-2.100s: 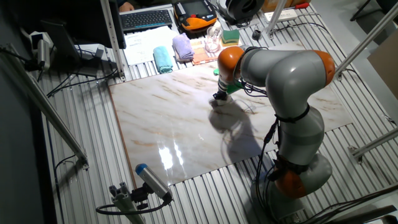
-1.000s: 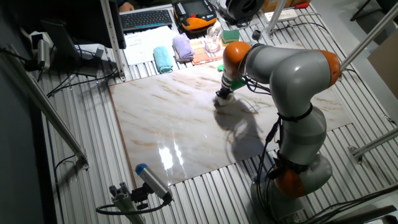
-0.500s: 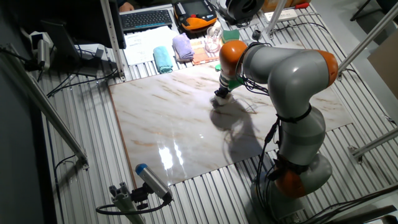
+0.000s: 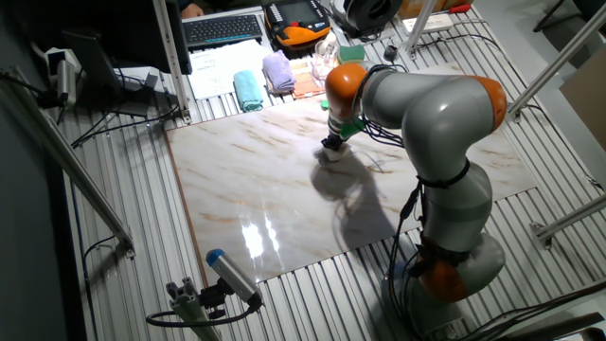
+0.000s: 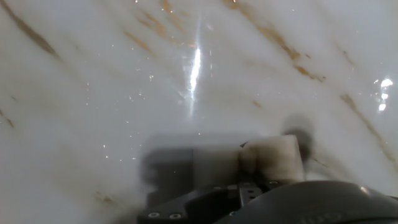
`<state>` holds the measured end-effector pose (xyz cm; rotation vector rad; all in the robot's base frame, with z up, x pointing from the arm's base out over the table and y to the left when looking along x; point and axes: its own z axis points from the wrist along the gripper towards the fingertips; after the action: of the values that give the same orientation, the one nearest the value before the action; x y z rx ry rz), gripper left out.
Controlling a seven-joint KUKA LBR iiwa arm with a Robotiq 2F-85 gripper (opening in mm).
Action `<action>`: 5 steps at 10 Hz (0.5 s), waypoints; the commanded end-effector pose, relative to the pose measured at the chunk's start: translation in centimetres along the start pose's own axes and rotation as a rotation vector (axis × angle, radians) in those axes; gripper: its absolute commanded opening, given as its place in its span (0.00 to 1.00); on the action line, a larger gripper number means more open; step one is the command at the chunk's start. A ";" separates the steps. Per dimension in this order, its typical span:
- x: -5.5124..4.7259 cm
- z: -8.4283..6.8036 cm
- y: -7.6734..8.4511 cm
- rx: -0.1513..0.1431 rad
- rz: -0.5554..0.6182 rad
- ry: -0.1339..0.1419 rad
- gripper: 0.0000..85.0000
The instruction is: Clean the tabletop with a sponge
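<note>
Mid-wipe, the gripper (image 4: 331, 147) clamps the sponge (image 5: 273, 158) against the tabletop (image 4: 256, 189); next, sweep onto unwiped marble.

Arm bent forward over bench, orange wrist joint high, forearm angled steeply down. Pincer (image 4: 331, 149) pointing down at surface, low; finger state unclear, blurred in hand view.

The tabletop (image 4: 246, 180) lies bare left of the gripper (image 4: 330, 148); teal cloth (image 4: 248, 91) and lilac cloth (image 4: 277, 71) crowd beyond its far edge
</note>
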<state>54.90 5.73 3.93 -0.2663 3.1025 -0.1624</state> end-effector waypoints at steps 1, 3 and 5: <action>-0.1 0.0 0.3 0.011 -0.002 0.001 0.00; -0.2 0.1 1.0 0.026 -0.003 0.000 0.00; -0.2 0.2 1.7 0.037 0.001 -0.001 0.00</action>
<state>54.78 7.47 3.51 -0.2616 3.0937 -0.2196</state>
